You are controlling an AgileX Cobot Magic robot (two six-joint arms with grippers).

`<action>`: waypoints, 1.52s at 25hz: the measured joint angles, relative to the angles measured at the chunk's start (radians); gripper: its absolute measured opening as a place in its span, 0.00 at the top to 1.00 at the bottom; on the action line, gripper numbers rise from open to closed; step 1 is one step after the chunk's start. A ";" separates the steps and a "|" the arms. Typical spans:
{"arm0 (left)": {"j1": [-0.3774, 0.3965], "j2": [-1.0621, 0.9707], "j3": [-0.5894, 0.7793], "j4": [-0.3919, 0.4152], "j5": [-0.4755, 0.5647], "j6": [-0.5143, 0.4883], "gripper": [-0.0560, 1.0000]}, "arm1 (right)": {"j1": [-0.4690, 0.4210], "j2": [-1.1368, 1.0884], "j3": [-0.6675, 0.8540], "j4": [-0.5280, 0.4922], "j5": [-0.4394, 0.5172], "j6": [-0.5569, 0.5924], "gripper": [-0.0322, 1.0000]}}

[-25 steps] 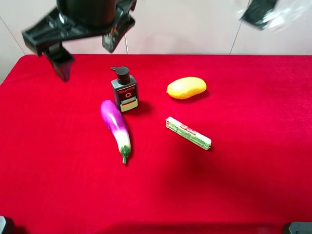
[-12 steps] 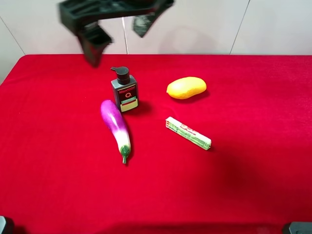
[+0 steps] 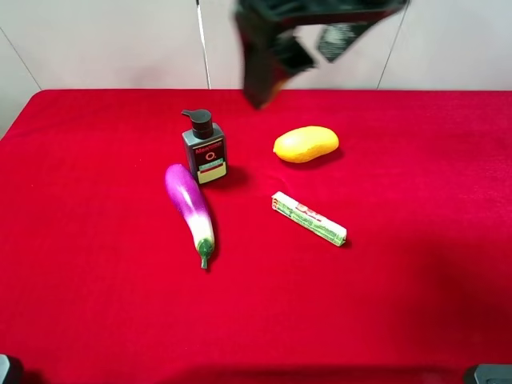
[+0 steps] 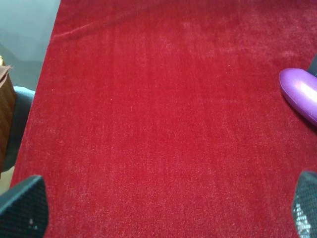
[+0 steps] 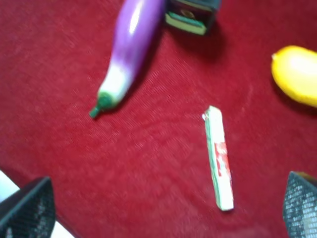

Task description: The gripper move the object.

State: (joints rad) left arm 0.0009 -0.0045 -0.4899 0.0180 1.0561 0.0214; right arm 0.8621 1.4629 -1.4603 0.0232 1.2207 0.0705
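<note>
Purple eggplant (image 5: pixel 131 47) whole only from right wrist

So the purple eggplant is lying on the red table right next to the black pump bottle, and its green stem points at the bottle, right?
Not quite. The eggplant does lie on the red table next to the black pump bottle, but its green stem points away from the bottle; the fat purple end is the one beside it. The exterior high view shows this.

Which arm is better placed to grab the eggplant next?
Probably right. The right gripper, open, has the whole eggplant in its wrist view; the left gripper, also open, catches only the purple end at its view's edge.
</note>
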 joint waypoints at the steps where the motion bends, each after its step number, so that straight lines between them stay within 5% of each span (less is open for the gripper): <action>1: 0.000 0.000 0.000 0.000 0.000 0.000 0.02 | -0.013 -0.022 0.026 0.000 0.000 0.000 0.30; 12: 0.000 0.000 0.000 0.000 0.000 0.000 0.02 | -0.133 -0.341 0.310 -0.023 0.000 -0.023 0.30; 33: 0.000 0.000 0.000 0.000 0.000 0.000 0.02 | -0.138 -0.787 0.684 -0.017 0.002 0.076 0.30; 38: 0.000 0.000 0.000 0.000 0.000 0.000 0.02 | -0.331 -0.897 0.759 -0.014 0.002 0.085 0.30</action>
State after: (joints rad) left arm 0.0009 -0.0045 -0.4899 0.0180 1.0561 0.0214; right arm 0.5315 0.5664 -0.7012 0.0095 1.2225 0.1557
